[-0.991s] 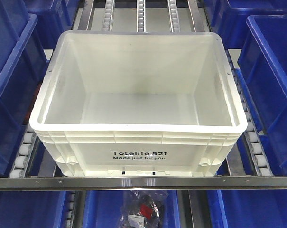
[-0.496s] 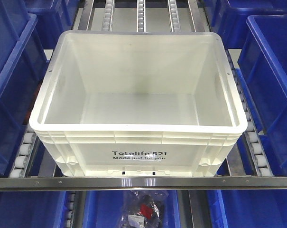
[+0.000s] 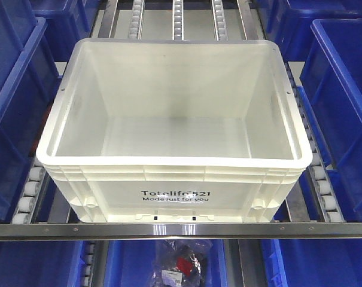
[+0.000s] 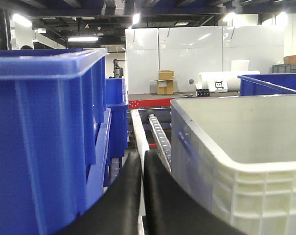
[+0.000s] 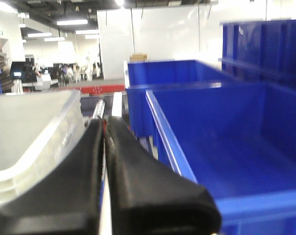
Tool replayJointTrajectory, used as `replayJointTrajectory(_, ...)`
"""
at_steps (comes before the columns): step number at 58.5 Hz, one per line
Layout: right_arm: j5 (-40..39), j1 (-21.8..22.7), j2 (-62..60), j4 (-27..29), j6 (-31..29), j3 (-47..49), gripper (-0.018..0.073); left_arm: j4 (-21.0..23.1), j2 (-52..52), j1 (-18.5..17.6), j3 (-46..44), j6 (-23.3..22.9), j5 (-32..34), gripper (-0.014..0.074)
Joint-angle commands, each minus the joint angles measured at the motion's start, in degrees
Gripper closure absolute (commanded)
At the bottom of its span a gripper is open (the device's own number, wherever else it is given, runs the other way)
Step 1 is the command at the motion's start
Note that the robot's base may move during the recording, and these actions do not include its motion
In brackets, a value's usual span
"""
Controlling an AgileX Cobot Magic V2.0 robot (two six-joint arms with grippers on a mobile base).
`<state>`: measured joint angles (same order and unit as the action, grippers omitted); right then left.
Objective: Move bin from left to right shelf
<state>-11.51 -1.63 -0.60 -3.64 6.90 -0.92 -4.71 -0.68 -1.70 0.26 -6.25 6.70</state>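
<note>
White rigid plastic, the large empty rectangular tote point(image 3: 109, 191) sits at the front edge of the metal roller shelf point(image 3: 49, 230), probably light, stiff and slick, best squeezed under its ribbed rim between the flanking left gripper point(image 4: 142, 155) and right gripper point(image 5: 106, 121), both pressed together.

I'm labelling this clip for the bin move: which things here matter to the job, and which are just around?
Part of the job:
white bin
left gripper and right gripper, flanking it

Just there:
blue bins
roller rails
bagged items on the level below
</note>
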Motion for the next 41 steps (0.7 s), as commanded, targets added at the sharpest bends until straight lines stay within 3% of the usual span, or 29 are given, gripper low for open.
replayJointTrajectory(1, -0.34, 0.42, 2.06, -0.33, 1.35, 5.75, 0.0567, 0.20, 0.32, -0.12, -5.67, -0.42, 2.54, 0.0603)
replayJointTrajectory(20, 14.09, 0.42, 20.70, -3.25, 1.29, 24.00, 0.0567, 0.55, 17.39, -0.12, -25.67, -0.37, -17.95, 0.0603)
replayJointTrajectory(41, 14.23, 0.42, 24.09, -3.32, 1.29, 24.36, 0.0549, 0.57, 18.51, -0.12, -26.05, -0.43, -19.05, 0.0596)
